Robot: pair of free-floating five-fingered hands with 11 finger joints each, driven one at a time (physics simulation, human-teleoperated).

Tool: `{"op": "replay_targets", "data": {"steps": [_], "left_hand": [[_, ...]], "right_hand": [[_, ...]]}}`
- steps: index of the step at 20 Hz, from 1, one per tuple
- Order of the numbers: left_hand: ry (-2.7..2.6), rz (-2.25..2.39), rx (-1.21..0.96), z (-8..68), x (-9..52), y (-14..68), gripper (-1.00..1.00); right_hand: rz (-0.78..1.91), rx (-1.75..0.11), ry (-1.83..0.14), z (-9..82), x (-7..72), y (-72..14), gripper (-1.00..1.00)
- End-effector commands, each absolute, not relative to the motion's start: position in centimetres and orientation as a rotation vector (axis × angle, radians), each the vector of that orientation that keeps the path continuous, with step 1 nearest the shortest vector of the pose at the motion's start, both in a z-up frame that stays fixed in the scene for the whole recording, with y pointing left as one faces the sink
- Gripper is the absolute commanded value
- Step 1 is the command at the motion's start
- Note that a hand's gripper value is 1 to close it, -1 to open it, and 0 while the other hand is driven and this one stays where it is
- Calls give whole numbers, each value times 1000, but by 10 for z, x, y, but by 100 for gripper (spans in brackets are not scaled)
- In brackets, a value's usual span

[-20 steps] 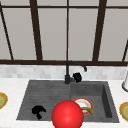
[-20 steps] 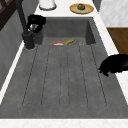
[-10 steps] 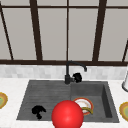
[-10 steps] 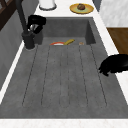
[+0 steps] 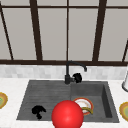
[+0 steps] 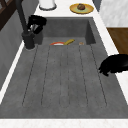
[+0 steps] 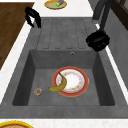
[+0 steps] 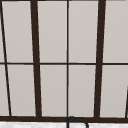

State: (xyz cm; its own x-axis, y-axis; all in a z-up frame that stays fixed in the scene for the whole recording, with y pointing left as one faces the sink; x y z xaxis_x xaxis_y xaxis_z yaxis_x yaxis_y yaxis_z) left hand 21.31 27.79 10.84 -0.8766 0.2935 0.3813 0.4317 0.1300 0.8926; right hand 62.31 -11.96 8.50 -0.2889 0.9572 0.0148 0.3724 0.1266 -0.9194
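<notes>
Nothing is changing vs. the frames 1.0 s and 0.5 s back: both hands are sitting in the same spots, no obj. displaced.

Right hand [image 5: 77, 77] is staying at the lever side of the black gooseneck tap [image 5: 68, 75], far edge of the dark grey stone sink [image 5: 45, 92]. In the right side view this hand [image 7: 97, 40] is reading as a curled fist, apparently round the tap's handle, though contact itself is hard to make out. So the work at the tap is holding, not progressing.

Left hand [image 5: 38, 111] is hanging idle over the ribbed drainer, near-left; fingers are drooping loosely, holding nothing.

Basin, right half: white plate with red-orange rim [image 7: 70, 81] is lying flat on the floor, yellow banana [image 7: 59, 85] resting across its near-left edge. Small round brownish bit [image 7: 38, 91] is lying just left of it.

Red ball [image 5: 67, 115] is sitting at the near edge, front view. Yellow-rimmed plates w/ food are standing on the white worktop [image 5: 10, 85], both ends.
</notes>
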Motion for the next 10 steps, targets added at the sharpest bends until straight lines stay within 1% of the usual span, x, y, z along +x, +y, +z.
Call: {"op": "replay_targets", "data": {"steps": [1,2,3,5,6,10], "left_hand": [[-2274,-1861,-734,108,213,278,0],[-2274,-1861,-734,108,213,278,0],[-2274,-1861,-734,108,213,278,0],[-2274,-1861,-734,108,213,278,0],[-2274,-1861,-734,108,213,278,0],[-2274,-1861,-734,108,213,278,0]], "right_hand": [[1081,-1248,-1773,71,623,-125,100],[1131,-1257,-1760,85,624,-121,100],[1173,-1250,-1744,88,628,-120,-100],[1177,-1269,-1729,92,625,-122,-100],[1201,-1237,-1727,91,630,-118,-100],[1172,-1300,-1736,106,612,-137,-100]]}}
